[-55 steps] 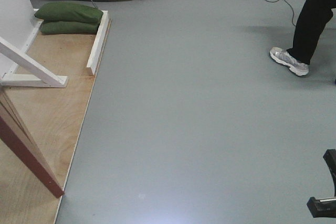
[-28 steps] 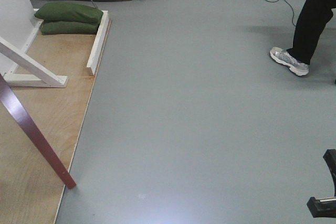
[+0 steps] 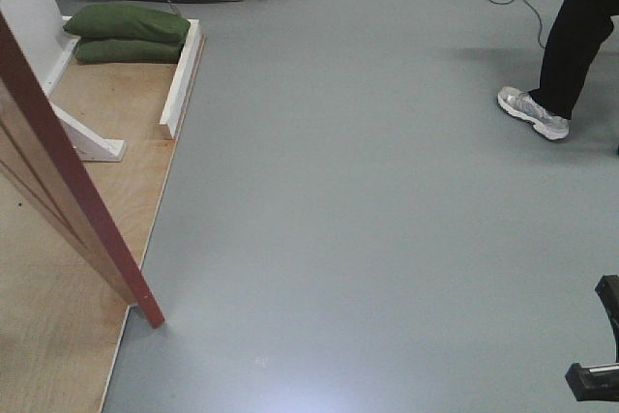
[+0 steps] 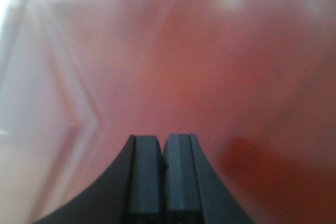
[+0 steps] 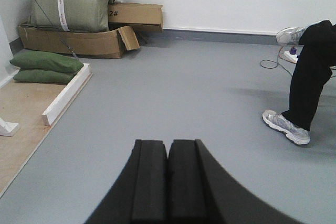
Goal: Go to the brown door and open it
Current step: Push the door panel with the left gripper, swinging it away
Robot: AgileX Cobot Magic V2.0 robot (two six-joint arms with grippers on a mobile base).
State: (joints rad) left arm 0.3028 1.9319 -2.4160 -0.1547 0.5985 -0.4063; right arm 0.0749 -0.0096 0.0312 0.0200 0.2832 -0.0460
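Brown door (image 3: 77,186) slants across the left of the front view, its lower corner at the edge of the plywood board (image 3: 58,355). It fills the left wrist view as a red blur. Left tool (image 4: 163,177) and right tool (image 5: 168,182) each have jaws pressed together, holding nothing. Green bags (image 3: 126,34) lie upper left, and a person's leg (image 3: 575,41) stands upper right.

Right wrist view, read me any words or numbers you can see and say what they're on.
"2#": on the side of the flat cardboard box.
Red print on the white strap around the green wrapped bundle: too small to read.
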